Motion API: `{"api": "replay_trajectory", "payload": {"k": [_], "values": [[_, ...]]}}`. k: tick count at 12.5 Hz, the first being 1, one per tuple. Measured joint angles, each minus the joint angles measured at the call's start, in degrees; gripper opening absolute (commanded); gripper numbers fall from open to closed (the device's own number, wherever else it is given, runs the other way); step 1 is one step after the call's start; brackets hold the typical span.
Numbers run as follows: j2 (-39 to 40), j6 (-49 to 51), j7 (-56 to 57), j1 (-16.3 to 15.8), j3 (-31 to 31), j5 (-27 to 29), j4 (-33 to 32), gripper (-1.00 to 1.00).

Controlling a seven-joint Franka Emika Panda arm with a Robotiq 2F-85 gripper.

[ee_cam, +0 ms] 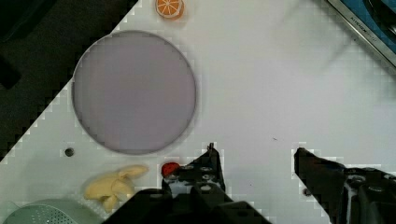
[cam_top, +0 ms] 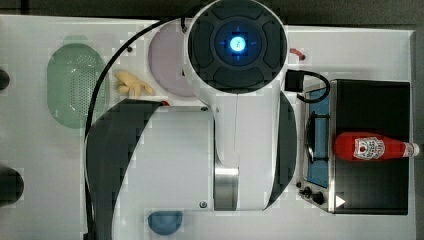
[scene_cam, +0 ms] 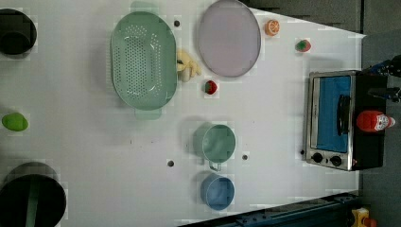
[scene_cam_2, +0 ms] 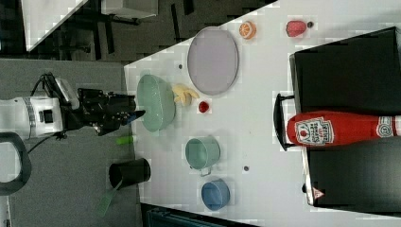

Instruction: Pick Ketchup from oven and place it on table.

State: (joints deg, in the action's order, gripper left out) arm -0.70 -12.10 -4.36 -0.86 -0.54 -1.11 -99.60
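Tool hangs over bare white counter, fingers spread, holding nothing. Your ketchup: red bottle, white label with red emblem, white cap, lying on its side atop black oven. Counter white with small dark holes; dark floor around it. Count for yourself: one purple plate, one green colander, two cups.

red ketchup lies flat atop black oven on white table.
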Motion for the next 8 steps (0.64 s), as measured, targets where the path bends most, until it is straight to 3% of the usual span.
{"api": "replay_trajectory", "payload": {"k": [1, 2, 4, 8], "values": [[-6.5, 5.7, 2.1, -0.1, -1.4, -0.5, -8.3, 0.85], [-11.6, 8.0, 2.4, 0.2, -2.1, -0.7, -12.9, 1.00], [-18.7, 8.4, 3.2, 0.8, -4.3, -2.8, -14.3, 1.00], [-15.6, 2.1, 4.2, 1.9, -11.0, -0.3, -10.2, 1.00]]}}
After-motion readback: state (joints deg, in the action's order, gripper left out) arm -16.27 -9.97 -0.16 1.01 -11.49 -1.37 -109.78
